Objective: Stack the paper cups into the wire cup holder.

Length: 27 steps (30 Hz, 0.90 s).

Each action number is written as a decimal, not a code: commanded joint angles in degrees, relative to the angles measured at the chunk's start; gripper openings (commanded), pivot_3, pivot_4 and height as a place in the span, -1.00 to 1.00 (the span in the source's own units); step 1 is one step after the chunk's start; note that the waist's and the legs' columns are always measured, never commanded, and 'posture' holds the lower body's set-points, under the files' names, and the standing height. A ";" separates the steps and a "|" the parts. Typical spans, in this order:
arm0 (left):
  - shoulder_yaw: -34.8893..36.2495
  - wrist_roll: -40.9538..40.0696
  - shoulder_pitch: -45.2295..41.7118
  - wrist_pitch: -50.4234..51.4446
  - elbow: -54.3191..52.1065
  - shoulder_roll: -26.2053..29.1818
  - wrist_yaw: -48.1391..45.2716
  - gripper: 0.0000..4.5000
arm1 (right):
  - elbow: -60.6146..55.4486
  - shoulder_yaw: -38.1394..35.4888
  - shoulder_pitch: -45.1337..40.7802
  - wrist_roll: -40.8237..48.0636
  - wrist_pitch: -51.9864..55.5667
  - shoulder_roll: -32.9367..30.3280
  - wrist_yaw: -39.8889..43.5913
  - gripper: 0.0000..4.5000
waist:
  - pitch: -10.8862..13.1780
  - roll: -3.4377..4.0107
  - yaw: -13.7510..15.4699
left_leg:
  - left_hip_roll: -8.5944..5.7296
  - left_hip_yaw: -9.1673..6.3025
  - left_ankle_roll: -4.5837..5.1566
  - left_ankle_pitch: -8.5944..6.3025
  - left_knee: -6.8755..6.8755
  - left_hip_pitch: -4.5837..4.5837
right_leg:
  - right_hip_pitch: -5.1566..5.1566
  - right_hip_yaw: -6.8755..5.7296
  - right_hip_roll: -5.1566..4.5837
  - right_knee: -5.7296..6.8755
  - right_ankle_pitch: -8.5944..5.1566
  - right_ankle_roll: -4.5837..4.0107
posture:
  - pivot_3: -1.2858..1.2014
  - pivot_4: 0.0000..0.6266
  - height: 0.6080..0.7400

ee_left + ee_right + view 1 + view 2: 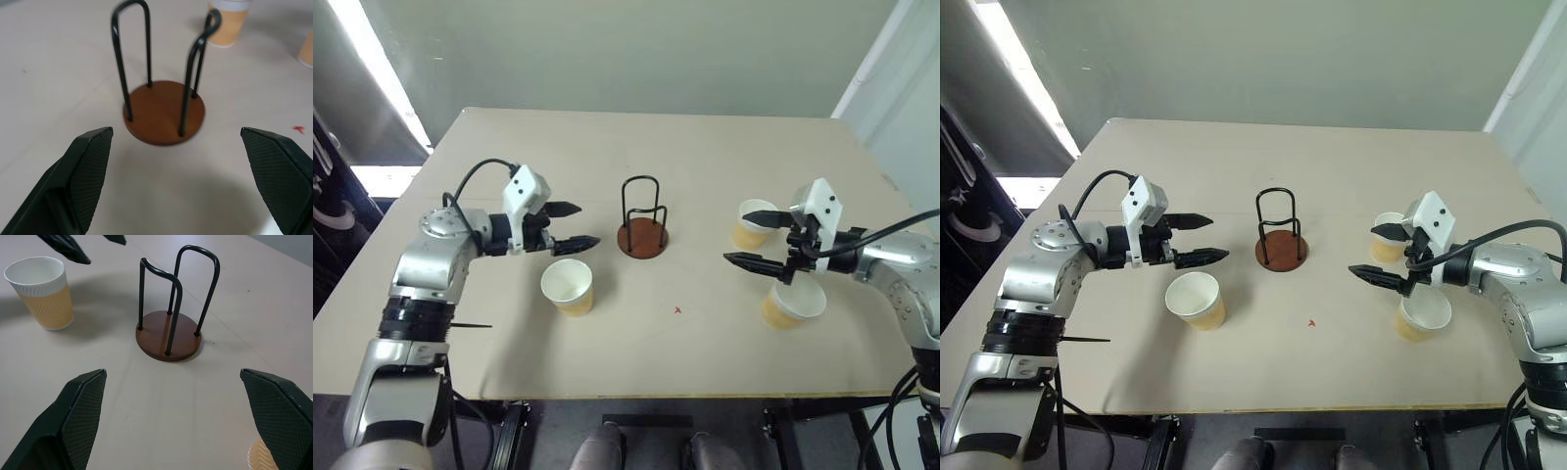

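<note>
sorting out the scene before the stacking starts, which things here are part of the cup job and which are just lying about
Part of the job:
- wire cup holder, empty, mid-table
- paper cup near the left pincer
- paper cup and paper cup by the right pincer
- both pincers open, holding nothing

Just lying about:
- small red mark on the table

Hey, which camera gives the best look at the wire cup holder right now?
The right wrist view: the wire cup holder shows whole and sharp there, both arches and the disc base, nothing inside. The left wrist view shows it close too, but softer. Both eye views show it small, mid-table between the open grippers.
</note>
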 commanded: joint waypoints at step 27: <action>-3.53 6.48 -10.21 -11.52 15.90 -13.31 0.24 1.00 | -7.30 -8.25 2.59 5.85 5.21 -3.77 -4.07 0.99 | 0.00 0.00 0.31 | 0.00 0.01 0.07 0.03 0.04 -0.04 | 0.02 0.00 0.00 -0.07 0.04 0.09 | 0.03 -0.52 1.00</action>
